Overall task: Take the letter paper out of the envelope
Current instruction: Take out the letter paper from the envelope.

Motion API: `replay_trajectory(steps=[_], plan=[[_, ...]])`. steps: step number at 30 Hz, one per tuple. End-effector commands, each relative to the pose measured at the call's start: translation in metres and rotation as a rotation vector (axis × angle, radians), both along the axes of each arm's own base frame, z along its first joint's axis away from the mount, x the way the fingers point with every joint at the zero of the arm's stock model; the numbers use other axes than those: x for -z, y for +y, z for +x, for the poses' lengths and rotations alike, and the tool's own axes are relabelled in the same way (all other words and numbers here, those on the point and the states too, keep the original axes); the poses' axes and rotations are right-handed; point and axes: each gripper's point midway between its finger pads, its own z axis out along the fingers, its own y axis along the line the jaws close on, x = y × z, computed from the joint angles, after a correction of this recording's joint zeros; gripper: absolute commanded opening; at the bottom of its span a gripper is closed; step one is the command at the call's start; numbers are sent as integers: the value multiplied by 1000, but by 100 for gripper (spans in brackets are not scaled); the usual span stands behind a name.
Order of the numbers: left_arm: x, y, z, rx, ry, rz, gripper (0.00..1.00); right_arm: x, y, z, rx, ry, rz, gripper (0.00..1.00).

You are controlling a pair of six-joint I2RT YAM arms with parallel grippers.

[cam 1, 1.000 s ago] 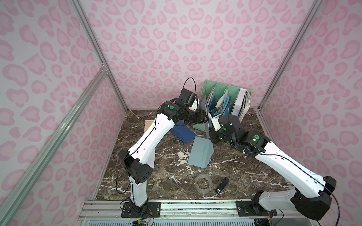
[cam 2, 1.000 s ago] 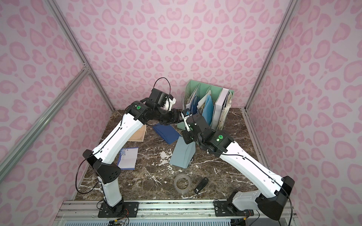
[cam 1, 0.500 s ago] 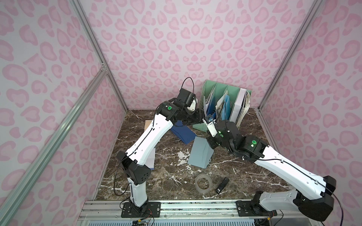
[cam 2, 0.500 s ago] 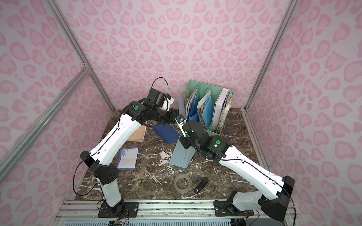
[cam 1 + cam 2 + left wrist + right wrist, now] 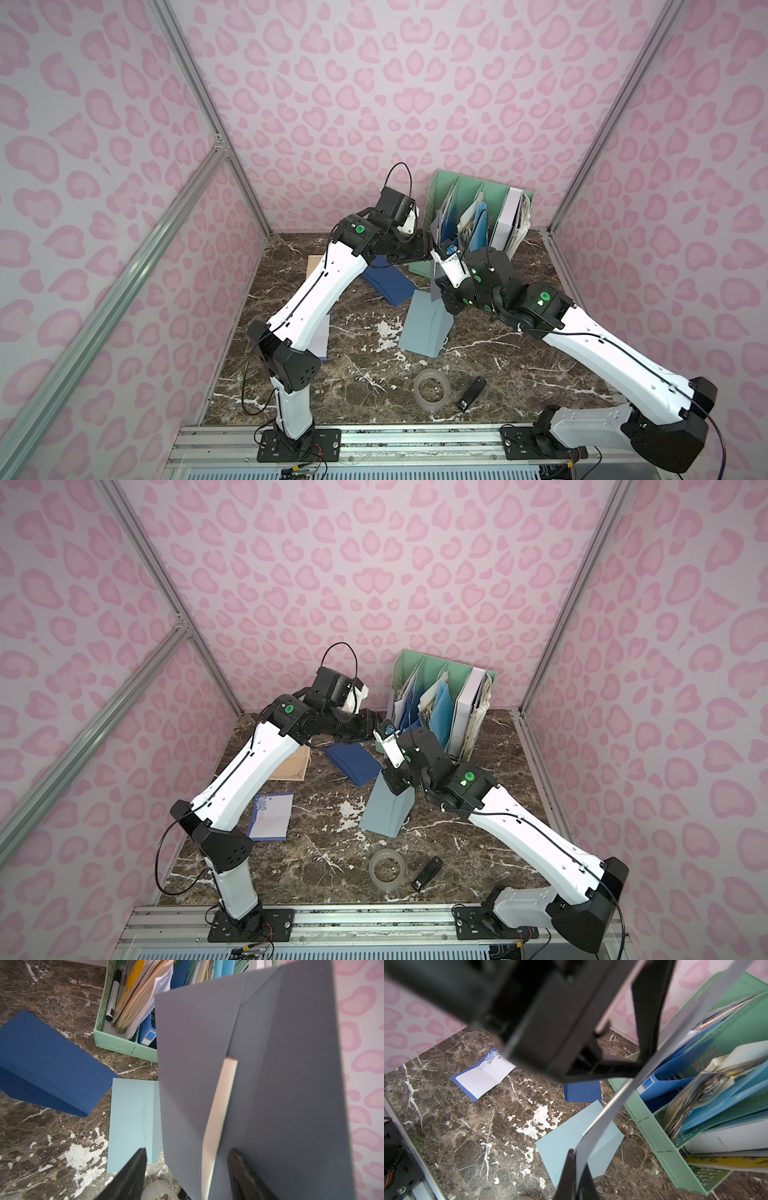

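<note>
Overhead unseen, left-wrist visible, letter paper (image 5: 220,1105), envelope (image 5: 187,1064)

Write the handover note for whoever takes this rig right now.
Right pincer: shut on the grey envelope, held up off the table.
Left pincer: open, fingers either side of the letter paper's cream edge inside the envelope, not closed on it.
Done: envelope raised and presented.
Left: grip the paper, draw it out.

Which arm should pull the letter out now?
Left. The open left hand straddles the cream letter paper edge showing in the grey envelope; the right hand is shut on the envelope, holding it up.
</note>
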Motion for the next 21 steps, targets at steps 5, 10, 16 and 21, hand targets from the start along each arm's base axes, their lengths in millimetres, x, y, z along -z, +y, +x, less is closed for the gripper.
replay_trajectory(steps=[5,10,16,21], plan=[[-14,-2,15,0,-107,1,63,-10,10,-14,-81,-2,35,0],[-21,-11,14,44,-128,-36,62,-11,3,-13,-84,30,86,0],[4,-11,10,62,-44,21,55,-11,1,-11,-91,31,55,0],[10,-4,11,43,-33,73,48,-14,-2,-8,-77,12,38,0]])
